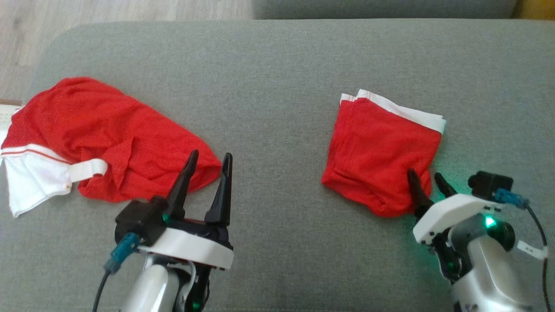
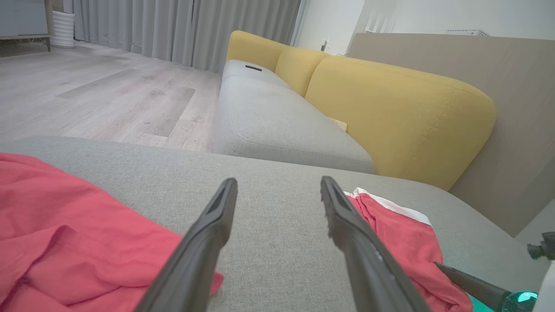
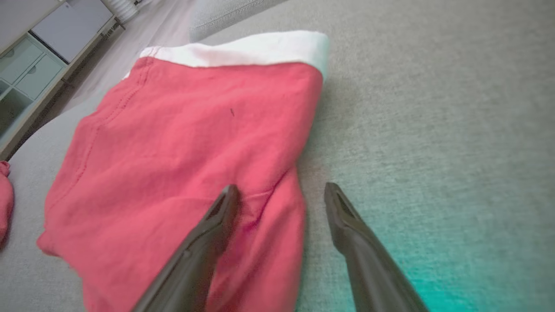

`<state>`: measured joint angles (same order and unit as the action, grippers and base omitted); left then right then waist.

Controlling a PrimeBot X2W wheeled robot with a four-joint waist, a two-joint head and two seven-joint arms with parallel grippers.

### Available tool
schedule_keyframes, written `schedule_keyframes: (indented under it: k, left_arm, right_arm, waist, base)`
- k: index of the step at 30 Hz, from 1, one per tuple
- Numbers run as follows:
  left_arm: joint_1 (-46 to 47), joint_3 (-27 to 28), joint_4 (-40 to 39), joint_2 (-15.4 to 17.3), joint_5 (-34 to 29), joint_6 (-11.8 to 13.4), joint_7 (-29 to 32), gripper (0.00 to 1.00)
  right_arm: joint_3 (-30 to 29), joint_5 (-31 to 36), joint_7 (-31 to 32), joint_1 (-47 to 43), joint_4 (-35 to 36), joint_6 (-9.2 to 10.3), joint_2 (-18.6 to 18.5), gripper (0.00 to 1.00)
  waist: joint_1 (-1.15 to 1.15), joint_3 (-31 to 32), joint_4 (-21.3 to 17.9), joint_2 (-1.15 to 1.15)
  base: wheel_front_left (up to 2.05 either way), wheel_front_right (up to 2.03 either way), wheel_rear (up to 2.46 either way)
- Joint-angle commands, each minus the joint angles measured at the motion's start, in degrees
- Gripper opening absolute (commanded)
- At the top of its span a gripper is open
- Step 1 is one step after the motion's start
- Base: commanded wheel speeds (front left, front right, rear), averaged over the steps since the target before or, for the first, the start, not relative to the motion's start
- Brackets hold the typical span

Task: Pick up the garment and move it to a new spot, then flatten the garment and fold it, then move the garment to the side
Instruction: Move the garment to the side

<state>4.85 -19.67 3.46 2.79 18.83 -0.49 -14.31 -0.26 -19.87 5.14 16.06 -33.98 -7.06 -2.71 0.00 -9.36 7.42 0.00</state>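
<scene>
Nearest, lower left of head view: left gripper (image 1: 210, 154), fingers spread wide, nothing between them. Its fingertips sit at the near right edge of the crumpled garment (image 1: 108, 130). From the left wrist view, bare grey fabric lies between the two fingers.

Lower right: right gripper (image 1: 423, 173), fingers also wide apart and empty. They straddle the near right corner of the folded garment (image 1: 381, 147), one finger over red cloth and the other over bare cushion. Cannot tell whether the finger touches the cloth. Green light from the wrist tints the cushion just beside it.

Both garments lie on the grey cushion (image 1: 277, 78), well apart.
- Crumpled garment: left side, red, bunched, with a white panel (image 1: 30, 173) and a white strap at its near left end, close to the cushion's left edge.
- Folded garment: right side, a compact red rectangle lying flat, with a white waistband (image 1: 403, 110) along its far edge.

Farther: wood-look floor (image 1: 108, 11) beyond the cushion's far left corner. Left wrist view shows a yellow sofa back (image 2: 390, 99) and grey curtains (image 2: 173, 30). Right wrist view shows a pale cabinet (image 3: 26, 73) with compartments at far upper left; contents too small to tell.
</scene>
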Motion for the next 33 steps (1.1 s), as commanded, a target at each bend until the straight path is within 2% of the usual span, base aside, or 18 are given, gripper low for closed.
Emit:
schedule_keyframes:
  k: [1,6,7,8,9,10,16,21,25,29,33]
  left_arm:
    - [2.7,1.57,-1.84,0.09,0.24,0.14,-0.69,1.0]
    - [3.0,1.64,-1.78,0.09,0.23,0.29,-0.69,1.0]
    - [3.03,1.69,-1.79,0.09,0.23,0.34,-0.69,1.0]
    - [3.03,1.69,-1.79,0.09,0.23,0.34,-0.69,1.0]
    - [3.04,1.78,-1.83,0.09,0.23,0.41,-0.69,1.0]
    - [3.02,1.9,-1.88,0.09,0.21,0.49,-0.69,1.0]
    - [3.07,2.56,-2.07,0.09,-0.11,0.31,-0.69,1.0]
    - [3.58,1.99,-2.32,0.09,0.18,0.22,-0.69,1.0]
    - [4.06,1.58,-2.92,0.09,0.63,0.5,-0.69,1.0]
    - [4.79,1.48,-3.35,0.09,0.86,0.37,-0.69,1.0]
    - [5.65,1.7,-3.73,0.09,1.2,0.28,-0.69,1.0]
  right_arm:
    - [1.98,-1.27,0.73,2.67,0.44,-0.43,-0.17,1.0]
    - [3.08,-0.81,1.36,4.77,-3.58,-0.43,-0.17,1.0]
    - [3.55,-0.25,1.5,5.12,-4.21,-0.43,-0.17,0.58]
    - [3.55,-0.25,1.5,5.12,-4.21,-0.43,-0.17,0.58]
    - [4.11,0.69,1.46,5.46,-4.63,-0.43,-0.17,0.18]
    - [4.75,1.75,1.4,5.82,-4.9,-0.43,-0.17,0.0]
    - [5.74,10.54,1.25,7.9,-4.2,-0.43,-0.77,0.0]
    - [7.89,15.02,3.05,8.42,-1.64,-0.43,-6.27,0.0]
    - [12.21,15.05,5.74,9.18,1.31,-0.43,-14.44,0.0]
    - [17.47,13.57,7.87,9.91,3.76,-0.43,-25.26,0.0]
    - [20.18,11.89,8.18,9.74,4.42,-0.43,-34.96,0.0]
  waist:
    - [0.0,-0.24,0.27,0.0]
    - [0.0,-0.59,0.58,0.0]
    - [0.0,-0.61,0.56,0.0]
    - [0.0,-0.61,0.56,0.0]
    - [0.0,-0.63,0.44,0.0]
    - [0.0,-0.65,0.25,0.0]
    - [0.0,-0.64,-2.02,0.0]
    - [0.0,-1.02,-3.14,0.0]
    - [0.0,-2.13,-3.39,0.0]
    - [0.0,-3.75,-2.93,0.0]
    - [0.0,-5.78,-2.0,0.0]
  base:
    - [0.0,0.0,0.0]
    - [0.0,0.0,0.0]
    - [0.0,0.0,0.0]
    - [0.0,0.0,0.0]
    - [0.0,0.0,0.0]
    - [0.0,0.0,0.0]
    - [0.0,0.0,0.0]
    - [0.0,0.0,0.0]
    - [0.0,0.0,0.0]
    - [0.0,0.0,0.0]
    - [0.0,0.0,0.0]
